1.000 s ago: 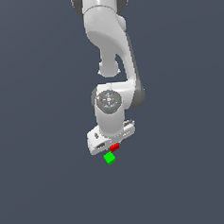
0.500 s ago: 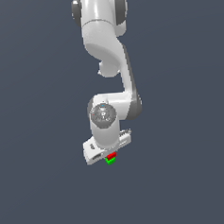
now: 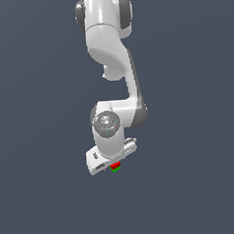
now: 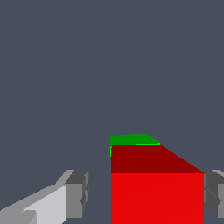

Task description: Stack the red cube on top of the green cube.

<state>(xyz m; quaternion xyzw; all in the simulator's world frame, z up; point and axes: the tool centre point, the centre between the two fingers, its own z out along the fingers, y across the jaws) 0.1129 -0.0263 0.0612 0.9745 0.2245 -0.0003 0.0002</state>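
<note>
Where grey floor (image 3: 46,203) spreads, cubes stack

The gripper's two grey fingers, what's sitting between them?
The red cube, with the green cube peeking out beyond it, in the wrist view; a gap shows beside one finger.

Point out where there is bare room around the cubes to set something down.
The grey floor lies bare all around. The only crowded spot is beneath the end effector, where the red cube sits over the green cube, a gap showing beside one finger.
</note>
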